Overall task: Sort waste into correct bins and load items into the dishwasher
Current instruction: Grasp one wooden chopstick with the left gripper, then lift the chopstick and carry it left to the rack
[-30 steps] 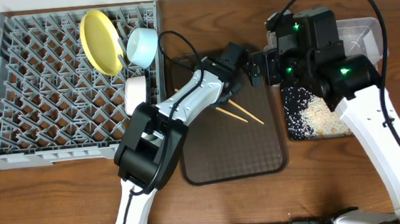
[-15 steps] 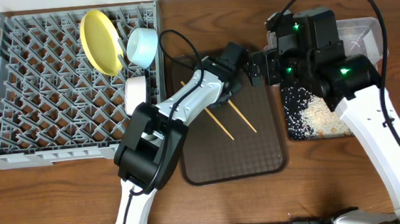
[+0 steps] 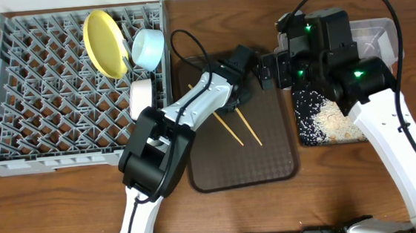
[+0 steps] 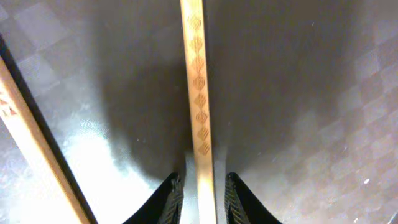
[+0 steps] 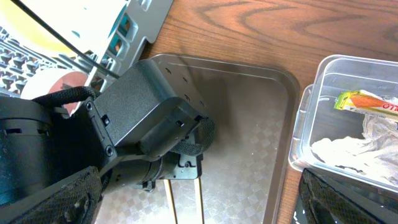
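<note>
two chopsticks (image 3: 237, 127) on brown tray (image 3: 271, 163); left fingers (image 4: 171, 202) apart astride one; right fingers (image 5: 56, 199) apart

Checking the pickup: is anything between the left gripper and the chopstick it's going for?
Nothing visible. The chopstick lies on the brown tray, straddled by the open left gripper; the other chopstick lies apart beside it.

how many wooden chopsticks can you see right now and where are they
2. Both lie on the brown serving tray: one thin wooden chopstick between the left gripper's open fingers, the other beside it. The left arm covers part of the tray, so more could be hidden.
</note>
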You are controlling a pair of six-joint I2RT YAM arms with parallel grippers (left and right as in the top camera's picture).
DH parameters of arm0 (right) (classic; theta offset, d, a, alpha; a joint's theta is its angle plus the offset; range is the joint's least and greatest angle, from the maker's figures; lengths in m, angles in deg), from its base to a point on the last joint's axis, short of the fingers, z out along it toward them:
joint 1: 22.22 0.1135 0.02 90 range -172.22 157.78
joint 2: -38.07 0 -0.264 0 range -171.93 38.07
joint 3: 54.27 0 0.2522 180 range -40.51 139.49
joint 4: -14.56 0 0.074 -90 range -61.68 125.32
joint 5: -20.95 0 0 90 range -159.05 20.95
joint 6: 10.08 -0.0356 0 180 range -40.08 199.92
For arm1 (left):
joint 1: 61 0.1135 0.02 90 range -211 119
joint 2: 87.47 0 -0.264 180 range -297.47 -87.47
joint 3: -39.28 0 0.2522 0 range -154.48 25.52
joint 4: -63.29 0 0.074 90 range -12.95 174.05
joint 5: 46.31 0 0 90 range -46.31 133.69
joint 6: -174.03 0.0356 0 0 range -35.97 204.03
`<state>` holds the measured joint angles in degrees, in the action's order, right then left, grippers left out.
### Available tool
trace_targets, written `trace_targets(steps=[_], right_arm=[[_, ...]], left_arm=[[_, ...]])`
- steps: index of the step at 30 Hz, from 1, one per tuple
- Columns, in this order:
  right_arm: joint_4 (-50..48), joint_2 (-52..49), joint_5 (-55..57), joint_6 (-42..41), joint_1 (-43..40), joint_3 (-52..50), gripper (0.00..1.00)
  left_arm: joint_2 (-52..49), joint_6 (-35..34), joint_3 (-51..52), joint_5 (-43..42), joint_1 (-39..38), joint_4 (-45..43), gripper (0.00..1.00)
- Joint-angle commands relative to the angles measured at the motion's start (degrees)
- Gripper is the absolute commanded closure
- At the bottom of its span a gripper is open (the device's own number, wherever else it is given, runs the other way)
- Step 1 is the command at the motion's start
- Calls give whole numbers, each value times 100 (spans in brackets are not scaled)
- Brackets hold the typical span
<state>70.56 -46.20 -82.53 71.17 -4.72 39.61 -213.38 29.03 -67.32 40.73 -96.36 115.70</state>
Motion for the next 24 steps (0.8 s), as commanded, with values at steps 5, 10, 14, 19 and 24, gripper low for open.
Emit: trace_targets(steps=[5, 10, 14, 19, 24], right_arm=[[4, -39, -4, -61, 20, 74, 1], [4, -39, -4, -61, 20, 74, 1], [4, -39, -4, -61, 20, 74, 1], [4, -39, -7, -61, 20, 74, 1], [4, -39, -7, -61, 20, 74, 1]], left_arm=[[-243, 107, -31, -376, 22, 570, 72], [-369, 118, -31, -697, 164, 529, 81], [-369, 118, -31, -688, 181, 463, 92], [-367, 116, -35, -695, 184, 444, 92], [-323, 295, -319, -695, 192, 516, 92]])
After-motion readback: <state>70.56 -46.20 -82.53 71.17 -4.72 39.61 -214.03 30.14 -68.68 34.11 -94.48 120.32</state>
